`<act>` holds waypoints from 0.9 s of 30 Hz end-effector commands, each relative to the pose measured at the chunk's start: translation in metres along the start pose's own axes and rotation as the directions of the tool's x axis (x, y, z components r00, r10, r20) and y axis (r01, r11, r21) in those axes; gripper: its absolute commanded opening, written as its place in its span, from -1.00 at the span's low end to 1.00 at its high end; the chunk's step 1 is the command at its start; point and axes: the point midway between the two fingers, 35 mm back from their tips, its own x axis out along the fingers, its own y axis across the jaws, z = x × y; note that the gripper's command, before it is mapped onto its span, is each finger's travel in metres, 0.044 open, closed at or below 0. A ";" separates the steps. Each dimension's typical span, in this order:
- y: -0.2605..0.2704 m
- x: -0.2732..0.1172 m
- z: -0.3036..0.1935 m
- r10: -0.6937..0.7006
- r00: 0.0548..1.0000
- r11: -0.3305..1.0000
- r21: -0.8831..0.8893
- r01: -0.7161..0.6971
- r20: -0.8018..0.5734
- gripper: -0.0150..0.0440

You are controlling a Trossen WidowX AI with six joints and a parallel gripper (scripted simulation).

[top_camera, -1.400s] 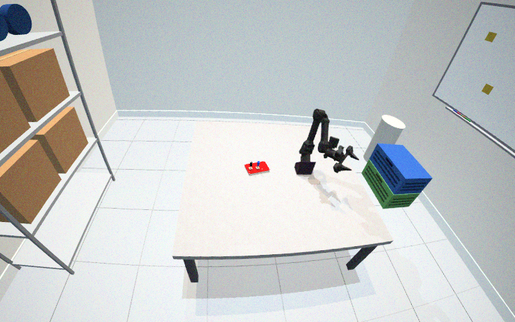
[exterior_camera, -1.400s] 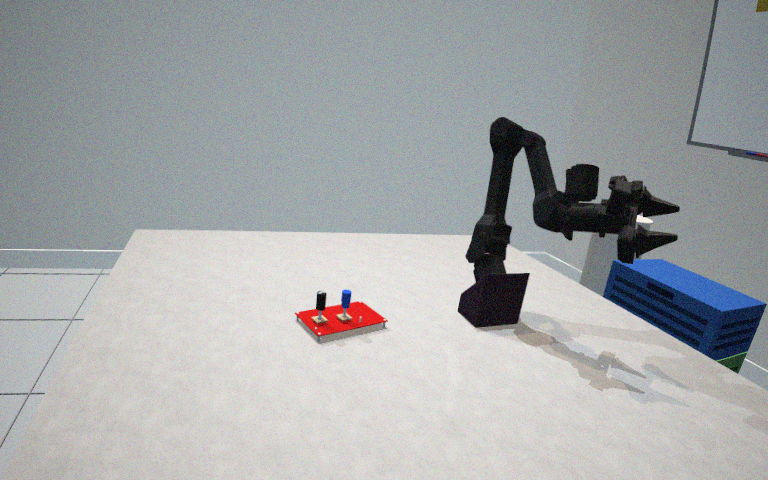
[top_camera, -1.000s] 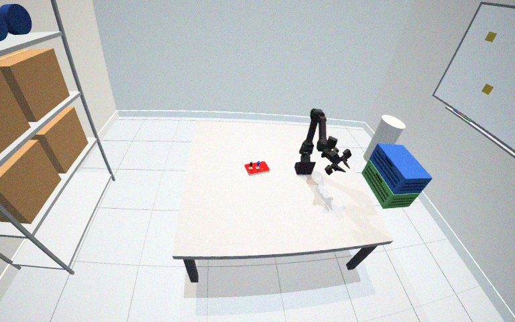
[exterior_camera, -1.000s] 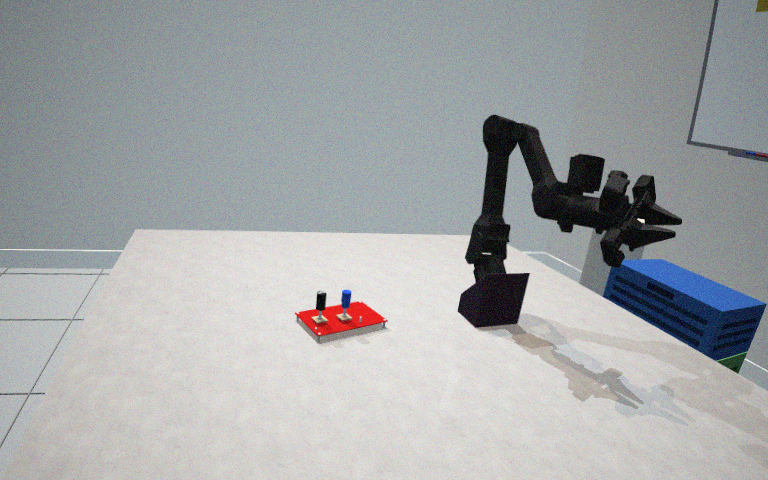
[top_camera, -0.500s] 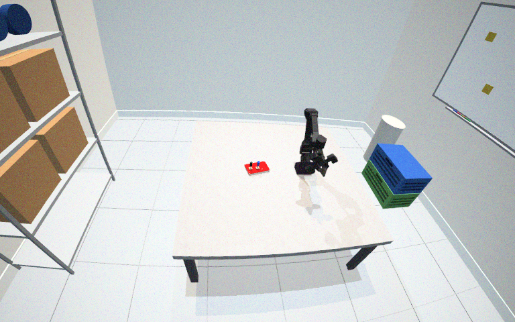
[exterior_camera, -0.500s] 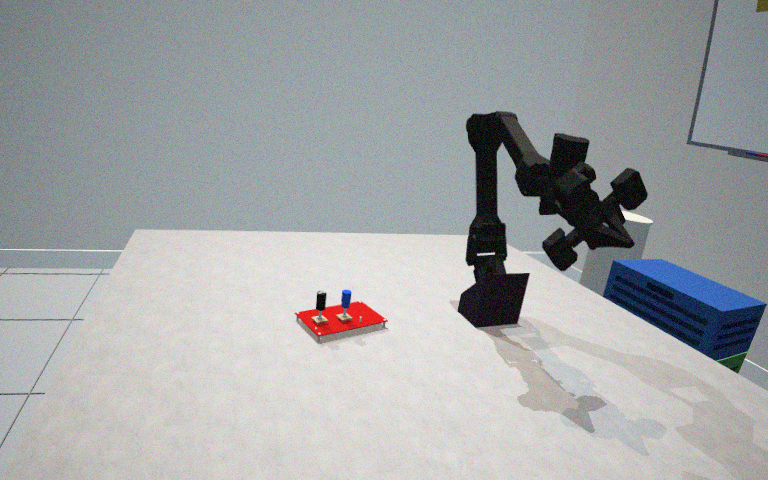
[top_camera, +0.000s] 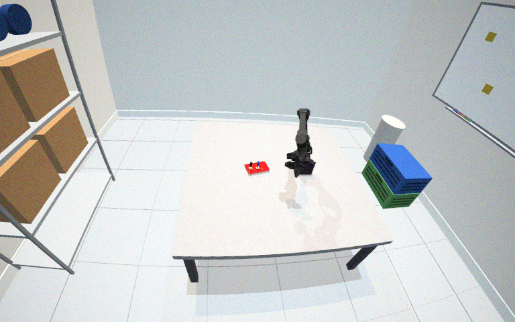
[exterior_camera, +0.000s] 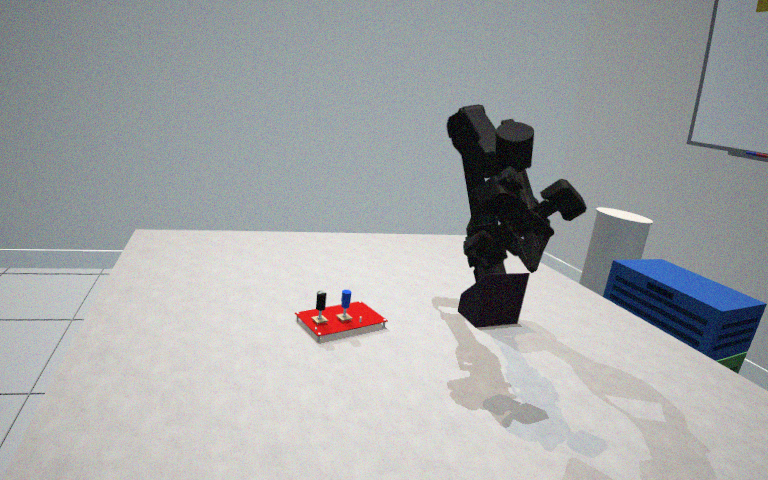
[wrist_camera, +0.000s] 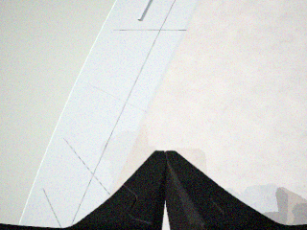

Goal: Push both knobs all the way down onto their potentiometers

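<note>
The red circuit board [top_camera: 264, 166] [exterior_camera: 364, 312] stands on short legs on the table, left of the arm's base. A black knob [top_camera: 251, 164] [exterior_camera: 321, 300] stands upright above the left potentiometer [exterior_camera: 320, 320]. A blue knob [top_camera: 258, 163] [exterior_camera: 346, 298] stands upright above the right potentiometer [exterior_camera: 344, 318]. A bit of shaft shows beneath each knob in the exterior view. My gripper [wrist_camera: 164, 160] [exterior_camera: 532, 268] is shut with nothing between its fingertips. It points down beside the arm's base, well to the right of the board and not touching it. The board is out of the wrist view.
The arm's base [top_camera: 305, 168] [exterior_camera: 493, 300] stands on the table [top_camera: 227, 220] [exterior_camera: 198, 396]. Beyond the table's right edge are stacked blue [top_camera: 404, 161] and green crates [top_camera: 402, 201] and a white cylinder [top_camera: 391, 133]. A shelf with brown boxes [top_camera: 41, 87] stands at the left.
</note>
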 end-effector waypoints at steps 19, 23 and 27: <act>-0.204 -0.059 0.081 -0.584 0.763 0.785 0.044 0.617 -0.279 -0.49; -0.243 -0.084 0.086 -0.646 0.675 0.720 0.010 0.694 -0.356 -0.49; -0.279 -0.113 0.089 -0.691 0.579 0.657 -0.041 0.753 -0.433 -0.49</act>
